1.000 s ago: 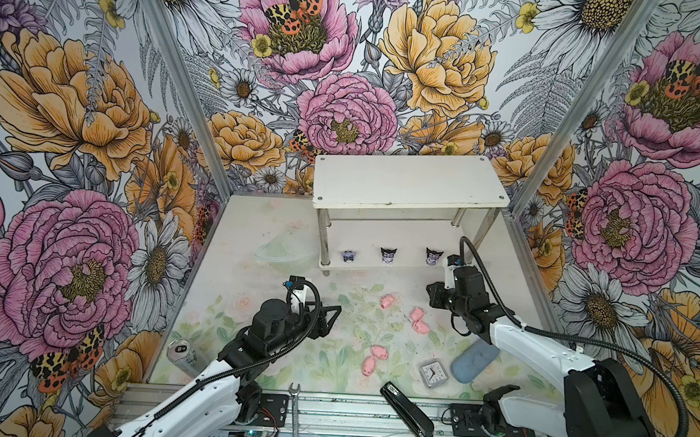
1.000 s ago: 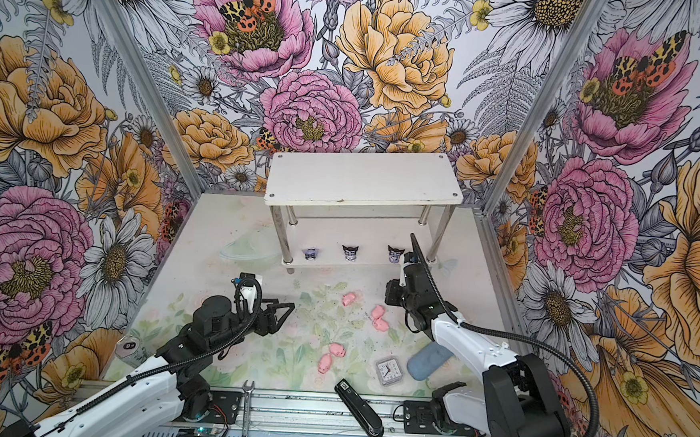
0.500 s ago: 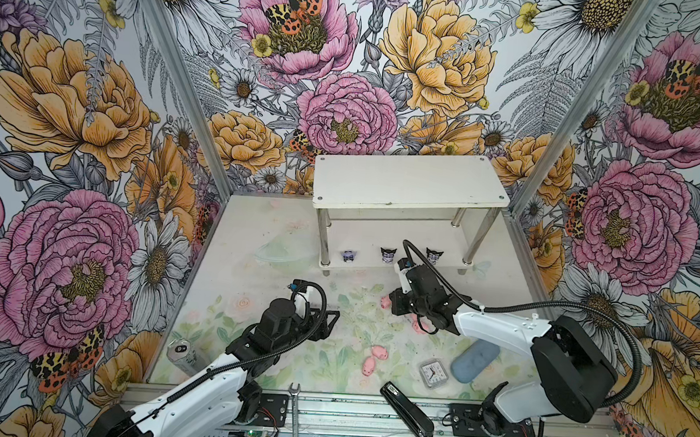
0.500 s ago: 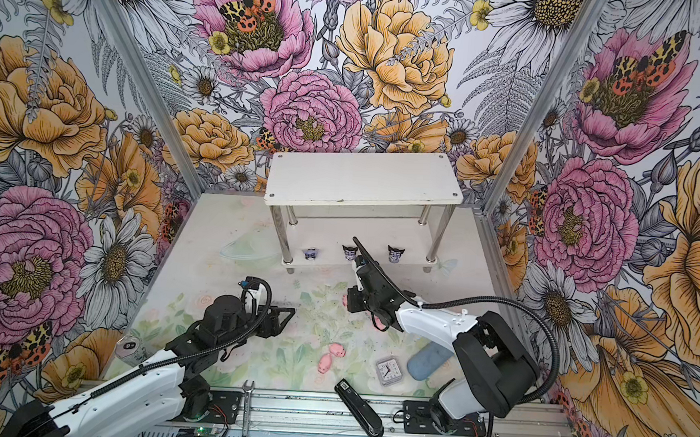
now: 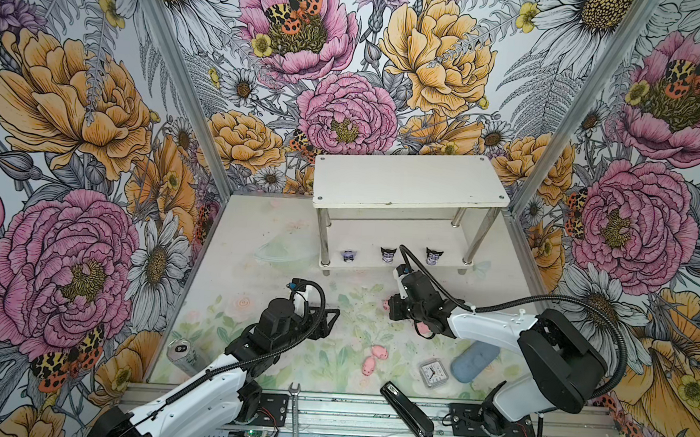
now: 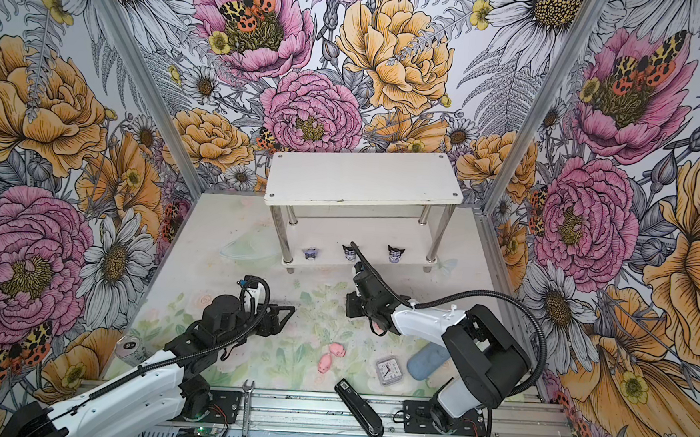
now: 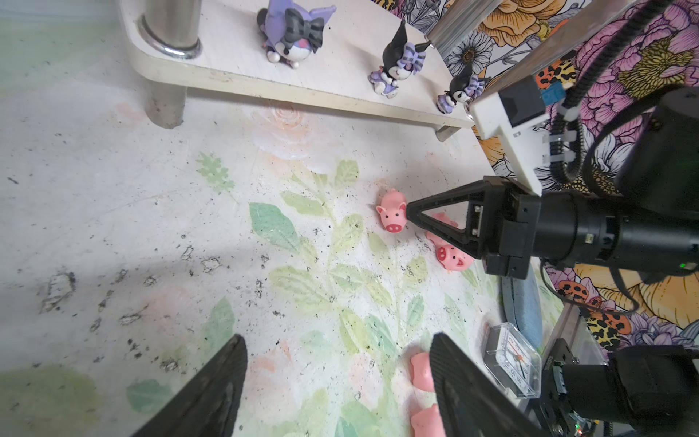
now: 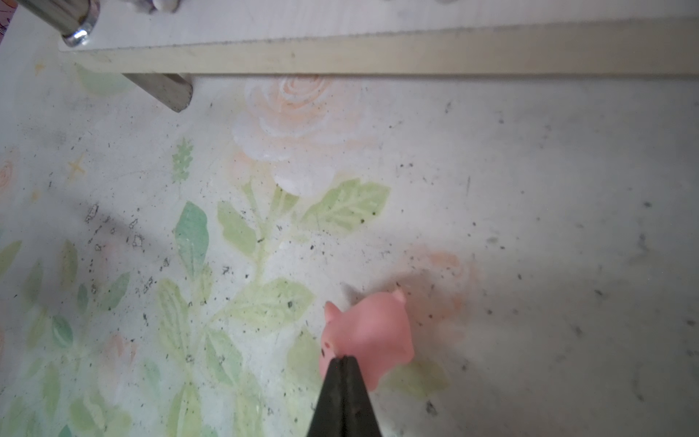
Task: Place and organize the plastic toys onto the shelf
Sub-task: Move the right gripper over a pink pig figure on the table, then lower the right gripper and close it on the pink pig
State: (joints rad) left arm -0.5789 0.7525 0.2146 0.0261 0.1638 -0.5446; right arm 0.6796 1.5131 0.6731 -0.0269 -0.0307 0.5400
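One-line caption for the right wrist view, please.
Right gripper, shut, its tip at a pink pig on the table, in front of the shelf's lower tier.

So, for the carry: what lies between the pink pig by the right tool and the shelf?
Bare floral tabletop from pink plastic pig to white shelf, per right wrist view.

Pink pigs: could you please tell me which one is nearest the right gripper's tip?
The pig closest to the shelf, right at the shut right gripper's tip; the other pigs lie farther from the shelf.
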